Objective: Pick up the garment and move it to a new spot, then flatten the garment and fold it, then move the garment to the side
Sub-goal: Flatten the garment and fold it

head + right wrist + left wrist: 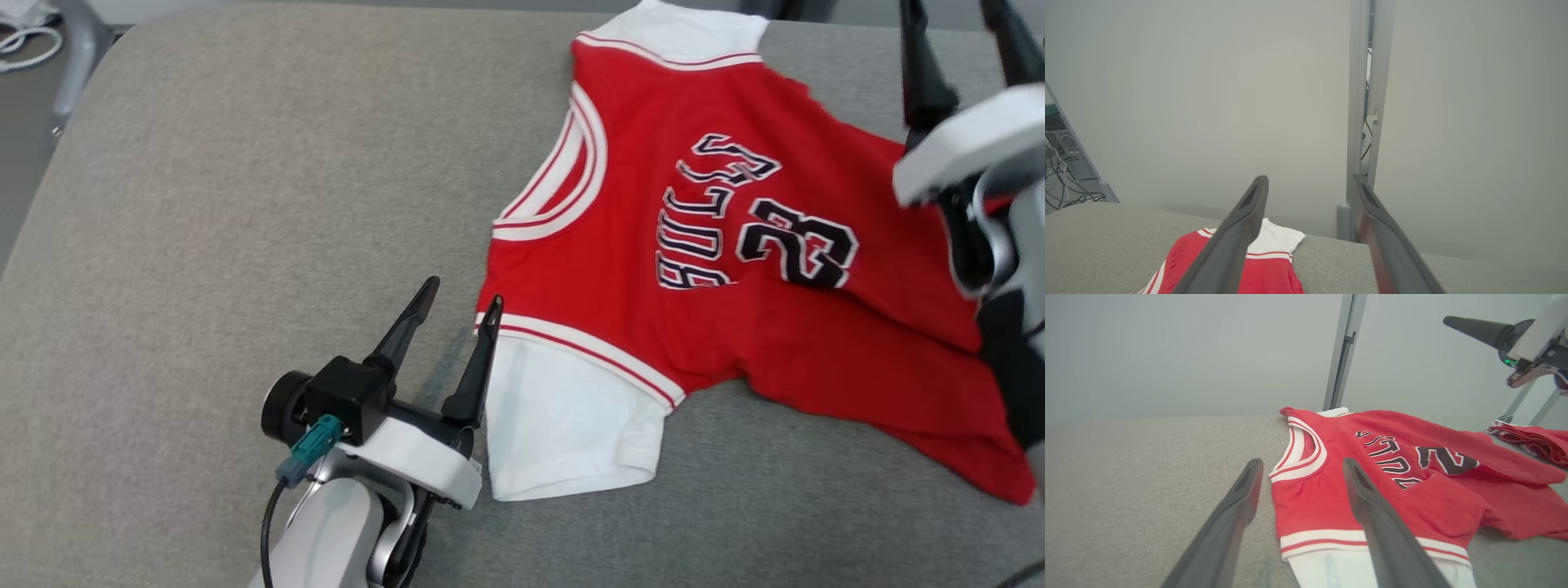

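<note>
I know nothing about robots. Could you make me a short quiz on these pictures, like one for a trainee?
1. True or false: the left gripper and the right gripper are both shut.
2. Which number is printed on the red shirt? A) 23 B) 32 C) 7
3. What colour is the sleeve lying beside the left gripper?
Key: 1 false, both stand open and hold nothing; 2 A; 3 white.
</note>
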Available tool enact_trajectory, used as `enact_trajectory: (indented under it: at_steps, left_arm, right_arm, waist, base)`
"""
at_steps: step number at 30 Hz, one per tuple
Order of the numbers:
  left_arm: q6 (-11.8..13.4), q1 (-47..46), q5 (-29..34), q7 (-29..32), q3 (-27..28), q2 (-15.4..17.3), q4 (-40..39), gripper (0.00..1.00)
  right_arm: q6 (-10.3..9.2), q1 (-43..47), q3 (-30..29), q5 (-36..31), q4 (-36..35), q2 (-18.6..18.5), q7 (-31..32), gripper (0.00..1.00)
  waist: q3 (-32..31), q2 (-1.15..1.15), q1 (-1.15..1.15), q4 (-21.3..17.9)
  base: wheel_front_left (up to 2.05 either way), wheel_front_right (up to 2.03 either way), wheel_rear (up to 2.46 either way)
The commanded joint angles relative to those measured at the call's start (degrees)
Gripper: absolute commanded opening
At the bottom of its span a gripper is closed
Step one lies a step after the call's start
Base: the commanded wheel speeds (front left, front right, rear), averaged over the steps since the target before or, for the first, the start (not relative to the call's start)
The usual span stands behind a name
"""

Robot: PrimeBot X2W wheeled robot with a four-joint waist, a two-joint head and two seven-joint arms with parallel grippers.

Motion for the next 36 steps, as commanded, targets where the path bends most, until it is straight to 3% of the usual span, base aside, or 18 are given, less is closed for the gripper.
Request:
enact_trajectory:
  at_steps: [1, 5, 11, 17, 20, 29, 36]
  left_arm:
    - [0.07, 0.95, 0.49, -0.25, 0.96, 0.56, 0.58, 1.00]
    - [1.45, 2.37, 1.12, -0.26, 4.33, 1.06, 3.27, 1.00]
    - [3.01, 3.78, 0.63, -0.26, 9.34, 1.59, 6.09, 1.00]
    - [2.66, 3.42, -0.07, -0.26, 10.87, 1.69, 9.63, 1.00]
    - [2.08, 2.62, -0.28, 0.85, 10.20, 1.74, 12.09, 1.00]
    - [4.85, 0.84, -0.60, 3.51, 11.33, 2.70, 17.98, 1.00]
    - [5.65, -0.69, -1.26, 6.59, 11.40, 3.36, 22.29, 1.00]
  right_arm:
    - [-0.02, 4.03, -0.47, -0.20, -1.85, 0.50, -0.23, 1.00]
    - [-0.02, 16.84, -6.09, -1.56, -11.94, 1.48, -0.25, 1.00]
    - [-0.02, 36.82, -16.38, -4.75, -29.14, 8.78, 1.04, 1.00]
    - [-0.02, 45.62, -18.82, -6.75, -40.02, 12.02, 5.66, 1.00]
    - [-0.02, 47.47, -18.89, -7.44, -43.02, 12.44, 7.21, 1.00]
    - [-0.02, 49.50, -18.75, -5.86, -45.69, 12.60, 8.44, 1.00]
    - [-0.02, 49.42, -18.58, -4.47, -46.21, 12.62, 8.81, 1.00]
  waist:
    - [-3.98, 0.00, 0.00, -5.30]
    - [-5.96, 0.00, 0.00, -8.71]
    - [-7.42, 0.00, 0.00, -12.49]
    - [-7.01, 0.00, 0.00, -14.77]
    - [-6.81, 0.00, 0.00, -15.78]
    - [-6.72, 0.00, 0.00, -17.91]
    - [-6.50, 0.00, 0.00, -19.12]
  base:
    - [0.00, 0.00, 0.00]
    - [0.00, 0.00, 0.00]
    - [0.00, 0.00, 0.00]
    - [0.00, 0.00, 0.00]
    - [0.00, 0.00, 0.00]
    - [0.00, 0.00, 0.00]
    - [0.00, 0.00, 0.00]
